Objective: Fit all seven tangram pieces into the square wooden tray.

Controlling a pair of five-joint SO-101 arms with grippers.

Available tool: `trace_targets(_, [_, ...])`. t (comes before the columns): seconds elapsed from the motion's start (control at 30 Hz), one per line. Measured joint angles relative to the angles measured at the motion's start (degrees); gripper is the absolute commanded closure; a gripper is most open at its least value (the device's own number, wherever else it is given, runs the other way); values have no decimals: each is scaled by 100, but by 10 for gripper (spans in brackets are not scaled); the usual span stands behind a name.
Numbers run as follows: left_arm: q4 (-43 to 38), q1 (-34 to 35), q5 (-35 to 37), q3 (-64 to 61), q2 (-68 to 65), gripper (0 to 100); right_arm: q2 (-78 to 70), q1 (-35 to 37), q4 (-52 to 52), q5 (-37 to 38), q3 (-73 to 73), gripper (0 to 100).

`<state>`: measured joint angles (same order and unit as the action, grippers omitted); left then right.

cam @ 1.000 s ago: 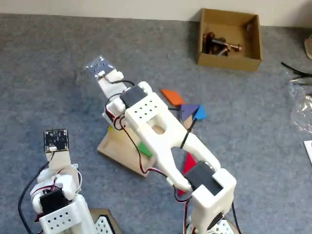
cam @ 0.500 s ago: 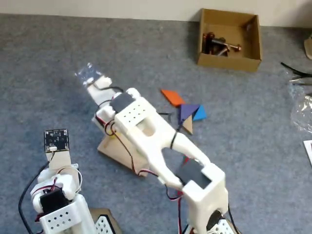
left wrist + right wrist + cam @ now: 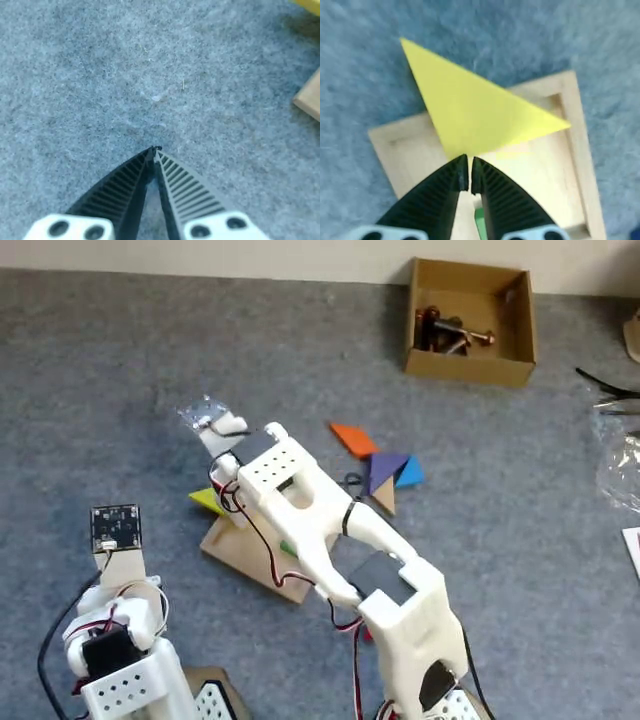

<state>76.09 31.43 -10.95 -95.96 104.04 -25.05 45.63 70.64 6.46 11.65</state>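
Observation:
A large yellow triangle (image 3: pixel 470 112) lies tilted over the square wooden tray (image 3: pixel 582 150), one corner jutting past the rim above the carpet. My right gripper (image 3: pixel 470 161) is nearly shut at its near edge, with nothing between the fingers. A green piece (image 3: pixel 480 225) lies inside the tray. In the high view the yellow triangle (image 3: pixel 207 500) pokes out left of the right arm (image 3: pixel 300 500), which covers most of the tray (image 3: pixel 245 555). Orange (image 3: pixel 355 438), purple (image 3: pixel 386 467), blue (image 3: pixel 409 475) and tan (image 3: pixel 384 501) pieces lie on the carpet to the right. My left gripper (image 3: pixel 155 150) is shut above bare carpet.
A cardboard box (image 3: pixel 470 322) with small items stands at the back right. Cables and a plastic bag (image 3: pixel 620 465) lie at the right edge. The left arm (image 3: pixel 115 640) sits at the front left. A tray corner (image 3: pixel 310 100) shows in the left wrist view.
The right arm swung left, then drew back toward the tray. The yellow triangle now sticks out to the left of it. The left arm has not moved.

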Motion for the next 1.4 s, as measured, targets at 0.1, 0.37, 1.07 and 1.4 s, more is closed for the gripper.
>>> trace_targets(0.1, [0, 0, 0, 0, 0, 995, 53, -79, 352, 0, 352, 994])
trace_targets(0.37, [0, 0, 0, 0, 0, 995, 466, -633, 958, 0, 712, 990])
trace_targets(1.07, [0, 0, 0, 0, 0, 995, 527, -387, -229, 0, 712, 989])
trace_targets(1.4, [0, 0, 0, 0, 0, 995, 501, -334, -413, 0, 747, 989])
